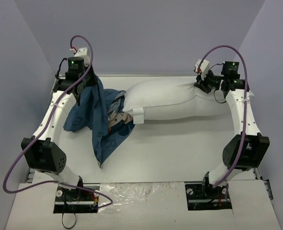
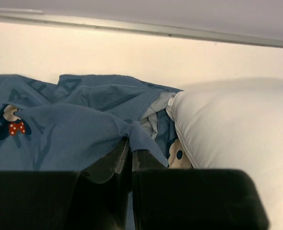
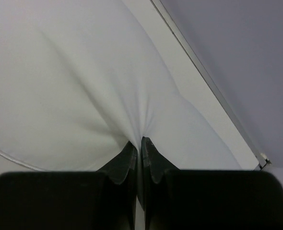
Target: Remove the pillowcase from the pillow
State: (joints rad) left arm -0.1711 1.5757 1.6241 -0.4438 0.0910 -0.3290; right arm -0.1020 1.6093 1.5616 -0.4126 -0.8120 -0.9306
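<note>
The white pillow [image 1: 168, 103] lies across the far middle of the table, almost wholly bare. The dark blue printed pillowcase [image 1: 100, 120] is bunched at the pillow's left end and trails toward the near side. My left gripper [image 1: 90, 78] is shut on a fold of the pillowcase [image 2: 84, 129], holding it up at the far left; the pillow [image 2: 232, 134] shows to its right. At the pillow's right end, my right gripper [image 1: 204, 84] is shut on a pinch of white pillow fabric [image 3: 84, 86], which fans out in creases from the fingertips [image 3: 132, 151].
A white label tab [image 1: 138, 115] sticks out at the pillow's left end. The table's raised back edge [image 2: 141, 26] runs just behind both grippers, with grey walls [image 1: 141, 33] on three sides. The arm bases [image 1: 76, 196] stand at the near edge.
</note>
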